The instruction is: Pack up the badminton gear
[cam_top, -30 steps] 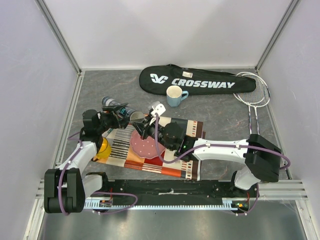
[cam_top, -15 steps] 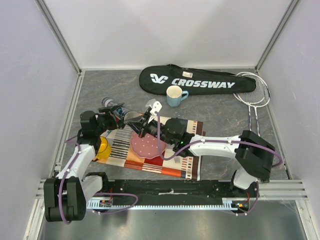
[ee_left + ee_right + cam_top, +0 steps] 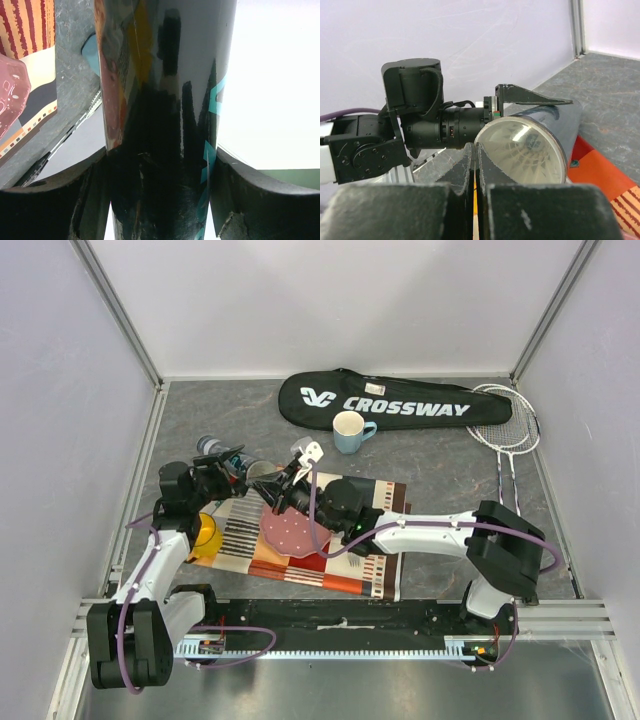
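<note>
Steadying of the tube point(image 3: 165, 75) in the left gripper's point(image 3: 160, 192) clasp is advised while the closed right gripper point(image 3: 475, 161) is at the edge of its mouth.

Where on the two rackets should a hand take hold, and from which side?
Probably the shafts, from straight above, closing across them: the rackets lie flat with their strung heads at the far end, and the shafts are the thin, bare part that is easiest to pinch.

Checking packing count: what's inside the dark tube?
The right wrist view looks into the tube mouth: white shuttlecock feathers appear to fill it. Anything deeper is hidden behind them and the dark wall.
</note>
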Robot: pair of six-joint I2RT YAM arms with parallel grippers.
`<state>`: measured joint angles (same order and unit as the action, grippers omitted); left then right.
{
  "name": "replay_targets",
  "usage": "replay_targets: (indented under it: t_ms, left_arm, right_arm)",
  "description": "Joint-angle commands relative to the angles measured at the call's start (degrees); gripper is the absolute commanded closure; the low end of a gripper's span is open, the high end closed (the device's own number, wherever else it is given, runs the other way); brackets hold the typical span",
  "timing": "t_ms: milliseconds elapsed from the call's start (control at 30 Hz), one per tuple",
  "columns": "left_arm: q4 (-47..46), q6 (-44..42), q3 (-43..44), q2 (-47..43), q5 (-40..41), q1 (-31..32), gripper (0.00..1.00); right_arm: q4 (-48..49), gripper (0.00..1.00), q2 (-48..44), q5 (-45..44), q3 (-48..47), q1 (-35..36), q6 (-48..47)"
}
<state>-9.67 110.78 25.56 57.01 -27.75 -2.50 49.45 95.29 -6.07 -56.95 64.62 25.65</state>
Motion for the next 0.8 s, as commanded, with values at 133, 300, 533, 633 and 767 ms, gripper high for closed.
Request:
replay_targets:
  t_ms: [133,300,533,633,767]
  left_arm:
    - [-0.70,-1.97,2.12,-3.84,-8.46,1.80,0.98]
    - [-1.05,-1.62,2.74,-4.02,-8.29,1.80,0.98]
    - [-3.16,-0.30,1.51,-3.84,-8.64,1.80,0.98]
    - [-3.77,0.31,0.98,-3.84,-8.46,1.89,0.98]
    - [-5.09,1.10,0.63,-4.19,-8.29,1.89,0.98]
  right_arm:
    - [-6.64,1.00,5.08,-22.12,-3.78,-0.11,2.48]
    - [-6.82,1.00,7.71,-23.03,-5.19,0.59,3.44]
    - [-4.36,0.83,3.07,-12.14,-0.18,-0.98,6.78]
    - [-7.70,0.70,2.10,-3.54,-1.15,-3.70,9.85]
    - [-6.82,0.55,0.52,4.82,0.26,-7.83,16.17]
